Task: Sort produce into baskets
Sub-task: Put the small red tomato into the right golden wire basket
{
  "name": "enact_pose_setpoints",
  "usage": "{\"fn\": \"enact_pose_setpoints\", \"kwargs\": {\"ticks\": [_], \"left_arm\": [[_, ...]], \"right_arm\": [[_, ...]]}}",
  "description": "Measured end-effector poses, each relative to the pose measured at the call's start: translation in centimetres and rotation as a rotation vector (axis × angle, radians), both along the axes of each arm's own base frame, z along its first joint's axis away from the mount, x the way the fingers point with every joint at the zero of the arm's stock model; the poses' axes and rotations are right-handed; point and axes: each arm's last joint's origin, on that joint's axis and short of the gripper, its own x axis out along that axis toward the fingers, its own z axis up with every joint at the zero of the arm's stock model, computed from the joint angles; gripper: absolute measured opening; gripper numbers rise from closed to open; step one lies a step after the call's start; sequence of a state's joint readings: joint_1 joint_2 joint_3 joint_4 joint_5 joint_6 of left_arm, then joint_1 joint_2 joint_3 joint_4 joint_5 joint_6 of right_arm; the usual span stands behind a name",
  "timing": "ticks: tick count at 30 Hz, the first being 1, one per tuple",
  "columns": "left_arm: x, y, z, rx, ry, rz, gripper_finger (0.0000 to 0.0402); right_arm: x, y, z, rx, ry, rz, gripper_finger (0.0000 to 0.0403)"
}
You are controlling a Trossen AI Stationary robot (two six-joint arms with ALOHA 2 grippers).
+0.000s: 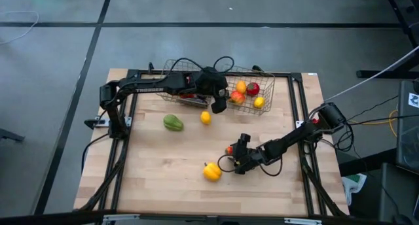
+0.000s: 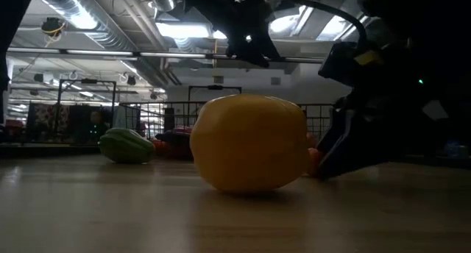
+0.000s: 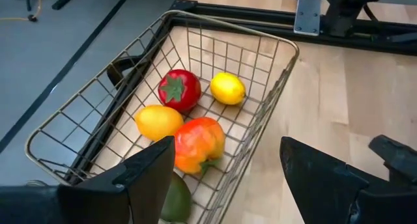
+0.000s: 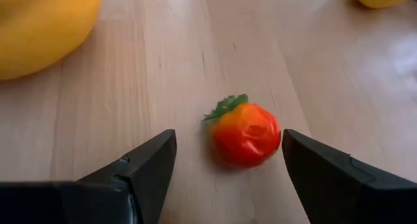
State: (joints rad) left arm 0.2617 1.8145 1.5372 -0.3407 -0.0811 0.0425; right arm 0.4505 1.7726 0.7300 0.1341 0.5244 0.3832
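A wire basket (image 1: 262, 78) at the table's far side holds a red tomato (image 3: 178, 89), a lemon (image 3: 227, 88), a yellow-orange fruit (image 3: 158, 121) and an orange-red pepper (image 3: 199, 143). My left gripper (image 3: 228, 152) hangs open and empty above the basket's near rim (image 1: 219, 107). My right gripper (image 4: 228, 142) is open and low over the table (image 1: 237, 156). Its fingers stand on either side of a small red tomato (image 4: 247, 134) that lies on the wood and are clear of it. A second basket stands left of the first, partly behind my left arm.
A yellow pepper (image 1: 211, 171) lies just near-left of my right gripper and fills the low view (image 2: 250, 143). A green fruit (image 1: 173, 123) and a small lemon (image 1: 205, 118) lie on the wood before the baskets. The near left of the table is bare wood.
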Motion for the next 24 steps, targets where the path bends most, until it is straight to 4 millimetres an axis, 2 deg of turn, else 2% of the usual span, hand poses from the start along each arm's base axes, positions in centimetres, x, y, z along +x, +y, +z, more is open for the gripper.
{"fn": "enact_pose_setpoints", "kwargs": {"ticks": [15,24], "left_arm": [[0.2,-0.7,0.0,-0.002,0.000,-0.015,0.0274],[0.2,-0.8,0.0,-0.008,0.002,-0.015,0.0274]], "right_arm": [[1.2,-2.6,0.0,0.073,0.004,-0.046,0.0280],[1.2,-2.5,0.1,0.081,0.006,-0.037,0.0280]]}}
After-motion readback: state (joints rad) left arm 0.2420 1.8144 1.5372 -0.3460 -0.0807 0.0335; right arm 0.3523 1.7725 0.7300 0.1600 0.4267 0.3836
